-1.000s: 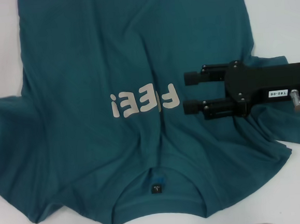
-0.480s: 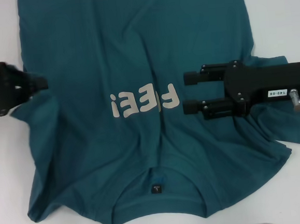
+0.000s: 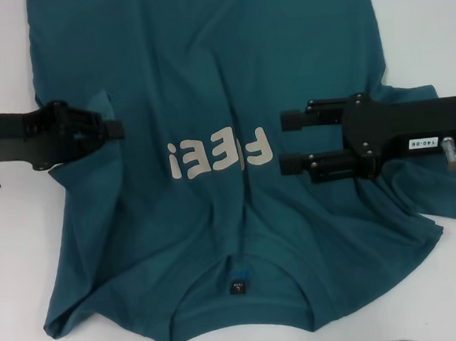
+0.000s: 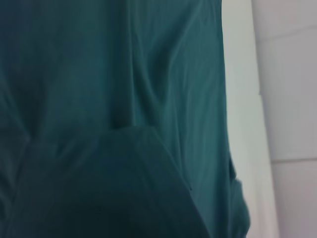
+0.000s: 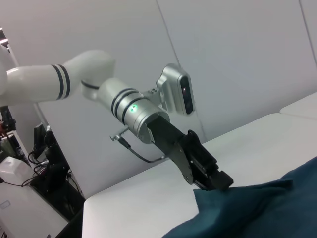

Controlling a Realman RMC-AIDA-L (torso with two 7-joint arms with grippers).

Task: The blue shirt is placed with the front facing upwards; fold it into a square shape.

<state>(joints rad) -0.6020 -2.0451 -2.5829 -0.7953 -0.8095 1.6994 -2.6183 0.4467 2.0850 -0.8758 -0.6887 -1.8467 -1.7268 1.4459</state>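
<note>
- The shirt (image 3: pixel 207 101) lies spread on the white worktop (image 3: pixel 421 13), front up, with the cream "FREE" lettering (image 3: pixel 220 155) near its middle and the round neck with its small dark label (image 3: pixel 238 286) at the near edge.
- The left gripper (image 3: pixel 114 130) reaches in from the left side over the shirt's left edge – its tip sits on a raised fold of cloth there, and the sleeve on that side is bunched inward beneath it.
- In the right wrist view the left gripper (image 5: pixel 218 182) meets the lifted edge of the shirt (image 5: pixel 257 208), its jaws pressed together on the cloth.
- The left wrist view shows only creased teal cloth (image 4: pixel 99 99) close up, with a strip of worktop (image 4: pixel 287 99) beside it.
- The right gripper (image 3: pixel 283 142) rests over the shirt's right half, just beside the lettering, its 2 fingers (image 3: pixel 310 162) spread apart and holding nothing.
- The right sleeve (image 3: pixel 443 193) lies out flat under that arm.
</note>
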